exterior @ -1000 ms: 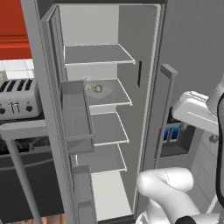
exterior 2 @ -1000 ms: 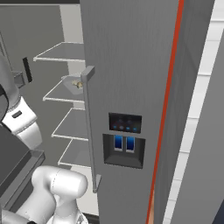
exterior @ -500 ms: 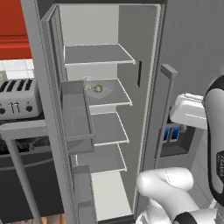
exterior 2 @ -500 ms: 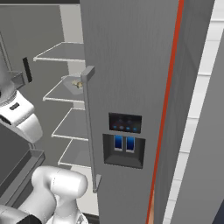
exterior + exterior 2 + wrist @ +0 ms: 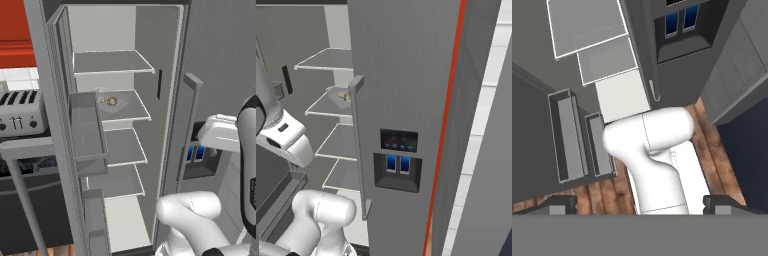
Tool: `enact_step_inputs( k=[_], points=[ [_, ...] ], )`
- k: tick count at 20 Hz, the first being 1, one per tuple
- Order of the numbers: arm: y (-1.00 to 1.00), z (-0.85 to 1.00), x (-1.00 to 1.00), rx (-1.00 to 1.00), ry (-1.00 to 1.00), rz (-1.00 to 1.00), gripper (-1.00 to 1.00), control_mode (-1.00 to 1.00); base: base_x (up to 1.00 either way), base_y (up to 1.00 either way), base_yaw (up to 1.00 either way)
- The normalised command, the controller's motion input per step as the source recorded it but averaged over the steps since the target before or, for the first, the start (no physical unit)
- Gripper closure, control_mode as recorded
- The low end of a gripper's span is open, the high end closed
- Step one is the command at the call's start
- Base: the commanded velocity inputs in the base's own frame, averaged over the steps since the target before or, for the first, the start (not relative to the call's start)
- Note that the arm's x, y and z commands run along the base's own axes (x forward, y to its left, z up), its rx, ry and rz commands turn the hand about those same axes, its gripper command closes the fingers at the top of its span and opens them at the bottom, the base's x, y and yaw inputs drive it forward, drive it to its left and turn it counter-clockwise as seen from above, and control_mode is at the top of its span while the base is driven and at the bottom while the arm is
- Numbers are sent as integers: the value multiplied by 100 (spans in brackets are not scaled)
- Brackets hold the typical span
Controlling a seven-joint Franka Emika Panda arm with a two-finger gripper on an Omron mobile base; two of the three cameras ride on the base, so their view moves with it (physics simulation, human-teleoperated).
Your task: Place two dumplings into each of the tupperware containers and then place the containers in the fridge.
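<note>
The fridge (image 5: 100,35) stands with its left door swung open, the shelves bare of all but one thing. On the second shelf sits a pale tupperware container (image 5: 120,106) with two dumplings (image 5: 112,101) in it; from the right side the container (image 5: 336,93) and a dumpling (image 5: 347,96) peek out past the closed door. My gripper (image 5: 642,205) points down at the floor in front of the fridge, open, its fingertips (image 5: 562,204) wide apart with nothing held. It hangs well away from the container.
The open door's bins (image 5: 87,130) jut out at the left. The closed right door (image 5: 401,75) carries a long bar handle (image 5: 187,125) and a blue-lit dispenser (image 5: 398,165). A toaster (image 5: 20,112) stands on the counter to the left. Wooden floor (image 5: 712,145) lies below.
The hand has drifted slightly lower and to the right in the left base view, and a dark-jointed arm link has swung in at the right edge. The fridge and its contents are unchanged.
</note>
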Motion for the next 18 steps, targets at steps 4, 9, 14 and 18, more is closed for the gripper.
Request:
enact_step_inputs(
  k=[4,9,14,18],
  points=[
    [0,-9,0,-3,0,4,-100,-100,0,0,0],
    [0,0,-1,0,0,1,-100,100,-61,0,2],
    [0,0,0,0,0,0,-100,100,-100,0,5],
    [0,0,0,0,0,0,-100,100,-100,15,20]
  ],
)
